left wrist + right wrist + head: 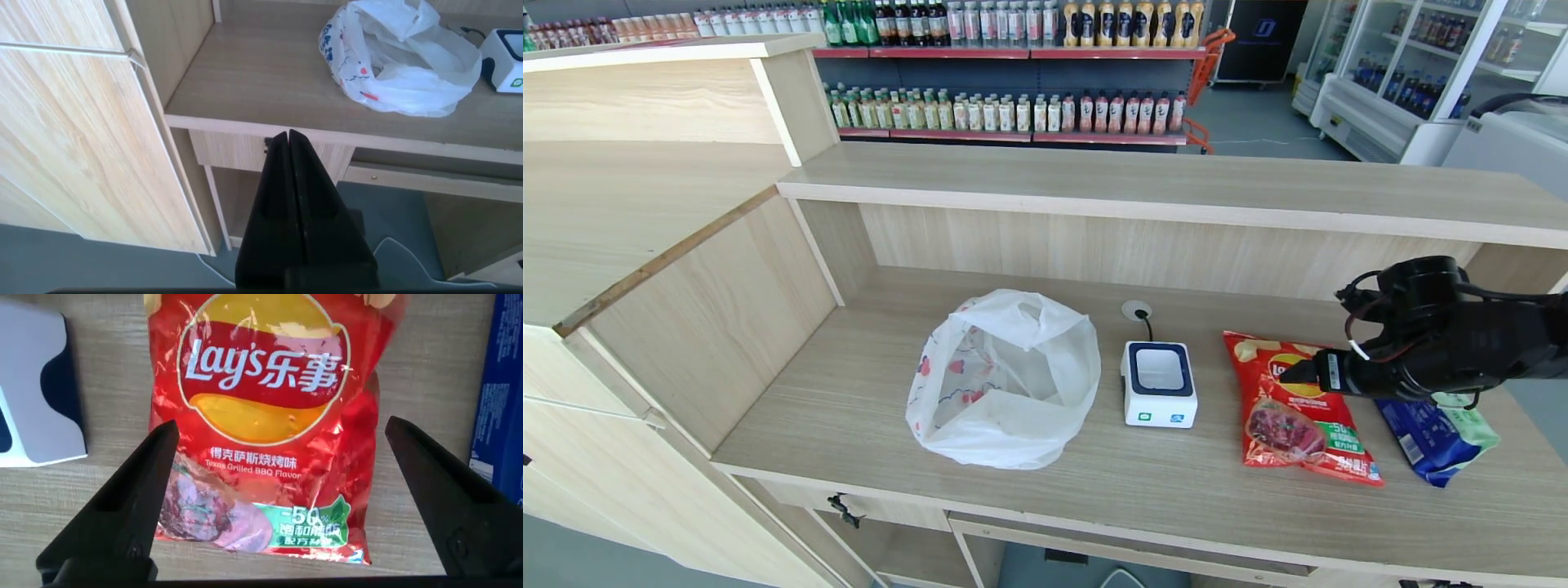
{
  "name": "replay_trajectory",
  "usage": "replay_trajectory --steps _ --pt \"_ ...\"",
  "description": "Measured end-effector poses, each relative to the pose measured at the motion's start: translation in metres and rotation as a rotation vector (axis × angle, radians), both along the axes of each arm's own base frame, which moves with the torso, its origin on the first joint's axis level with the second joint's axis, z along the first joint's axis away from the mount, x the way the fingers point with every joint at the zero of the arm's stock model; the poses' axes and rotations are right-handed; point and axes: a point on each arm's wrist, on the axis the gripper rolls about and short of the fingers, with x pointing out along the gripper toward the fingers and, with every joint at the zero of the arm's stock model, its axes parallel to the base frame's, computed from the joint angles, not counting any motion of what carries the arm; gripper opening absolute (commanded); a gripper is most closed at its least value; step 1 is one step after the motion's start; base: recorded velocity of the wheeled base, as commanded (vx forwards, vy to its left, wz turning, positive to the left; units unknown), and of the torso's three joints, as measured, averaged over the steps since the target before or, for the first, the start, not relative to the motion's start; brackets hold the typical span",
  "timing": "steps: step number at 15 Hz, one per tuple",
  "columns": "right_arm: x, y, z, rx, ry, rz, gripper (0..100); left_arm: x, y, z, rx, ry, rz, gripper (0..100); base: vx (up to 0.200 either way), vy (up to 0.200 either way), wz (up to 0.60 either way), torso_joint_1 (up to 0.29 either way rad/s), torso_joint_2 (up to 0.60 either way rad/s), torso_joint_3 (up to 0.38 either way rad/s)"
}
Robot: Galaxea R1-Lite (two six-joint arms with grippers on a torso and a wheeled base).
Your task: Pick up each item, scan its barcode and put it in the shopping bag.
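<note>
- Chips (1298, 408): flat on surface (1094, 482), between scanner (1160, 384) and blue pack (1421, 441).
- Right pincer (282, 425): spread wide, empty, poised over chips.
- Left pincer (288, 143): closed, empty.
- Step judged: chips pick-up; descent and closure required.

A pale wooden counter (1094, 490) spreads beneath the right gripper (282, 429), with a raised back ledge (1176, 184) beyond it. Farther off past the ledge, 2 red shelves (1013, 53) hold rows of bottles (1029, 113). Glass-door fridges (1405, 73) stand on a grey floor (1258, 122).
</note>
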Motion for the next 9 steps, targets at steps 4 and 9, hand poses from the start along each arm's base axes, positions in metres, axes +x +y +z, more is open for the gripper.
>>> replay_trajectory --steps 4,9 --pt "0.03 0.008 -0.015 0.016 0.007 0.01 100 0.0 0.0 0.0 0.0 0.0 0.001 0 0.0 0.0 0.0 0.0 0.0 0.0" --pt "0.042 0.039 -0.028 0.077 0.032 0.058 100 0.0 0.0 0.0 0.0 0.0 0.001 0 0.0 0.0 0.0 0.0 0.0 0.0"
